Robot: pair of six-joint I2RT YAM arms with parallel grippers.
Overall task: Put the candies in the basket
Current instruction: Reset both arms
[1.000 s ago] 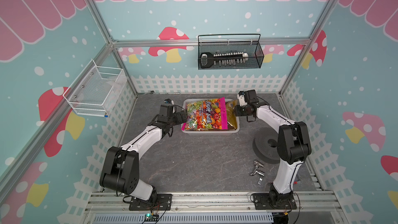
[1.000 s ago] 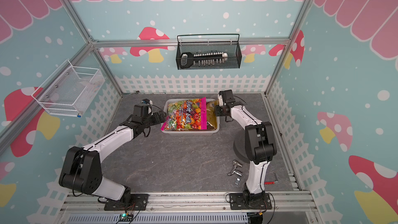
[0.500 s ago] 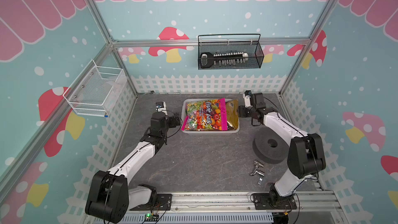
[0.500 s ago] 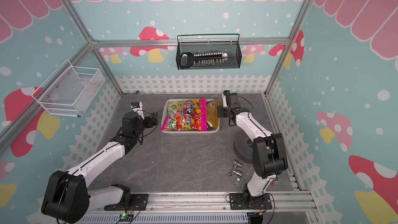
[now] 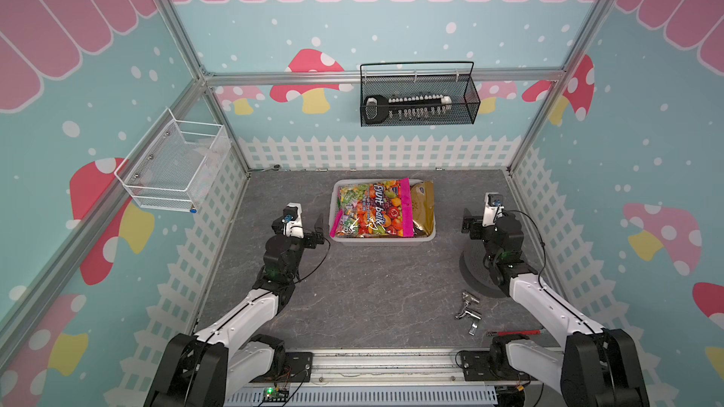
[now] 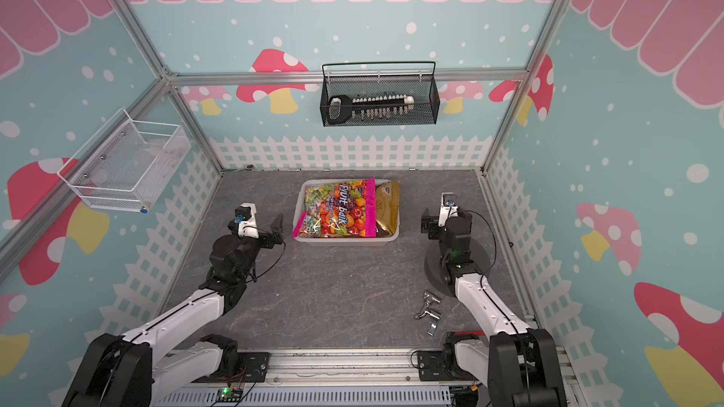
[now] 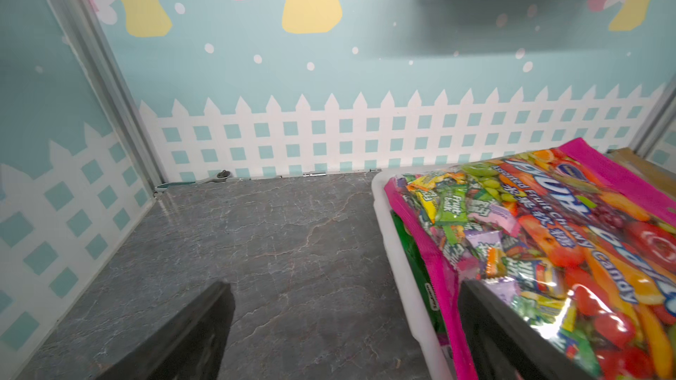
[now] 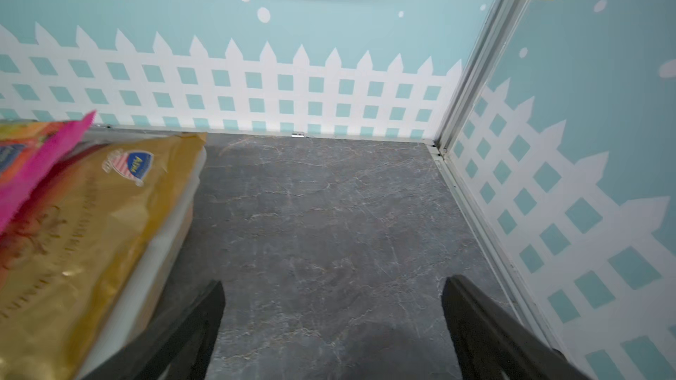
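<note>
Candies point(image 5: 370, 209) fill the basket point(image 5: 384, 240); only the left wrist view shows a green bag point(image 7: 417, 265) beneath. Left gripper point(image 7: 344, 285) and right gripper point(image 8: 333, 281) gape wide, empty.

I'm seeing teal walls point(image 5: 391, 33) with mushroom prints, pink scallops up top, white fence print along the bottom. Grey marbled tabletop point(image 5: 372, 287), evenly lit. Black wire basket point(image 5: 466, 107) on the back wall, white mesh basket point(image 5: 164, 180) on the left.

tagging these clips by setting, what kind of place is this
Probably a robot lab test cell dressed as a play shop: an aluminium frame with printed mushroom-and-fence walls, a left arm and right arm mounted on a front rail, and a grey tabletop bearing a white basket of candy bags.
</note>
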